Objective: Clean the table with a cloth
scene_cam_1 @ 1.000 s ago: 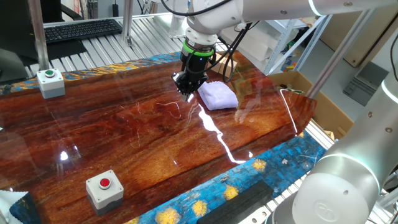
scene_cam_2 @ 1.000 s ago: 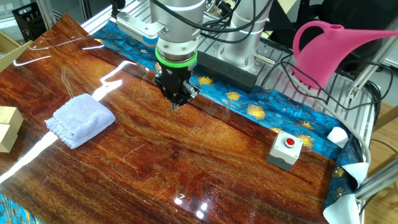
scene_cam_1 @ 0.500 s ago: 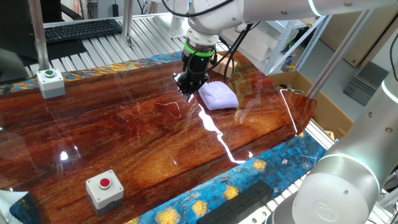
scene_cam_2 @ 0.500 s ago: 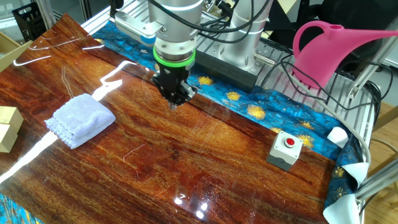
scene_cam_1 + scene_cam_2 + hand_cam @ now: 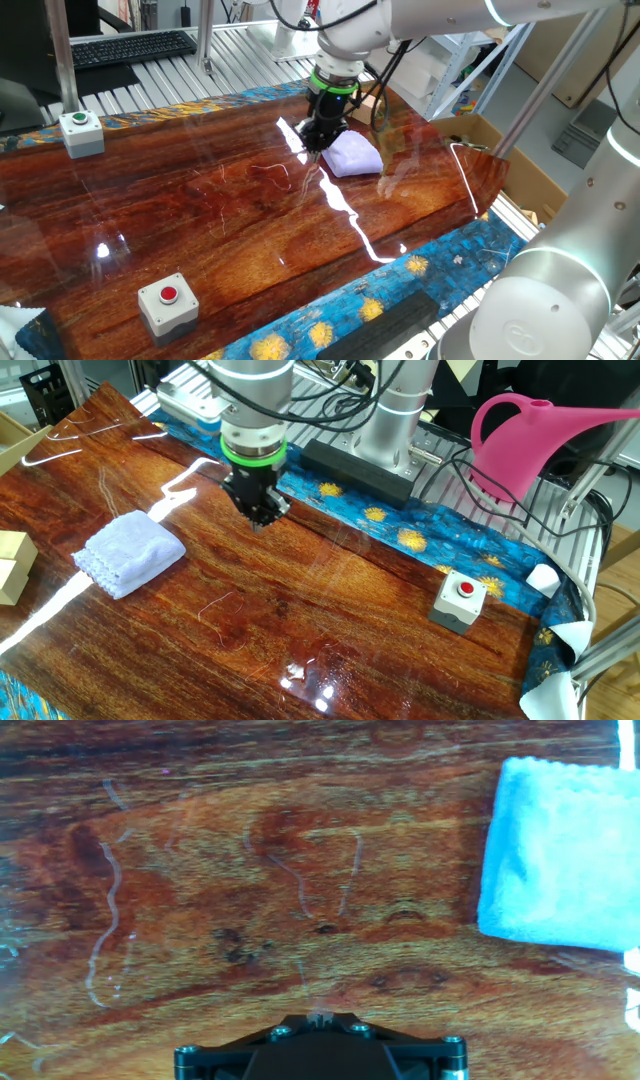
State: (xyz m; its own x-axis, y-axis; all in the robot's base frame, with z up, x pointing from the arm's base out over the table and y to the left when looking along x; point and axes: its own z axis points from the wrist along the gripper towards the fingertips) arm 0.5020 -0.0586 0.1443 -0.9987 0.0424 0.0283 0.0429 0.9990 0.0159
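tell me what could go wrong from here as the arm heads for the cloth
The gripper is shut and empty, beside the cloth; if it descends without opening, it may just shove the folded fabric.

The cloth lies near the cardboard boxes at the table edge, so a push could bump them.

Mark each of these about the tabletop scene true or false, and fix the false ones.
1. The pale lavender folded cloth is clamped in the two-finger gripper. False: the cloth lies on the glossy reddish-brown wooden table, apart from the gripper, which is shut on nothing.
2. The gripper points down at the tabletop. True.
3. A grey box with a red button stands on the table near the blue flowered edge strip. True.
4. A pink watering can stands on the wooden tabletop beside the cloth. False: it sits off the table, behind the blue edge.
5. Another grey box carries a green button. True.
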